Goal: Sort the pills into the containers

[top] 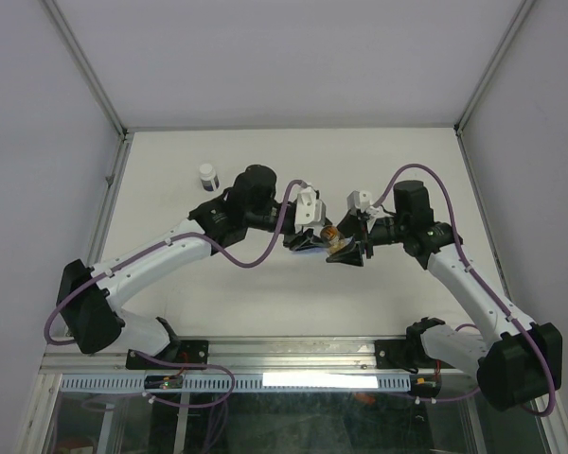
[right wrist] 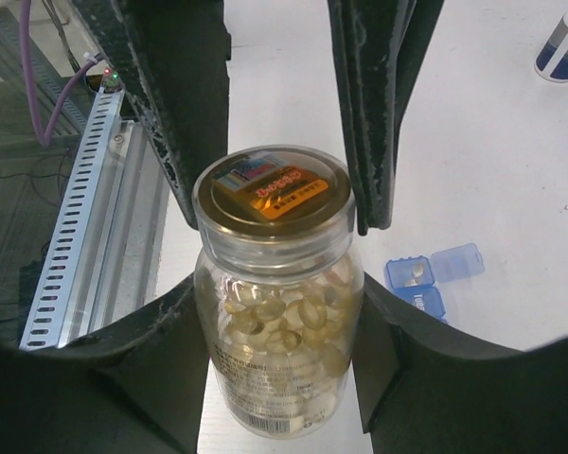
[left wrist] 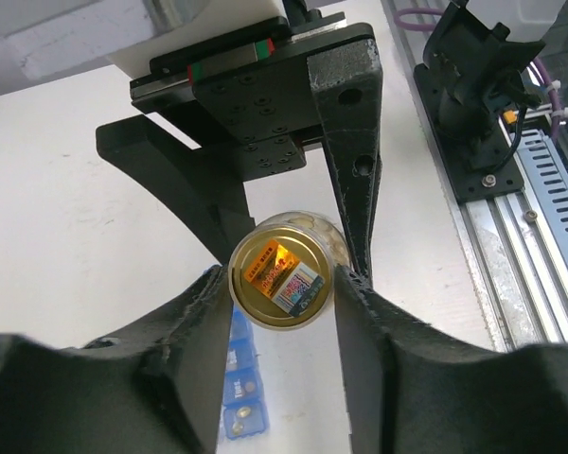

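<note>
Your right gripper is clamped across the clear body of the pill bottle, with one finger on each side just below the neck. Your left gripper meets it from the opposite end. Its fingers pinch the rim of the gold lid on both sides, so the bottle is held between the two grippers. The pills, pale amber pieces, are heaped inside the bottle, right between your right fingers. The blue pill organiser lies on the table just past your right gripper's right finger, not touching it. One compartment lid is flipped open, and a few small pieces sit inside. From the left wrist, the same strip shows beneath the lid, between your left fingers. A small white-capped vial stands well apart, beyond your left arm.
</note>
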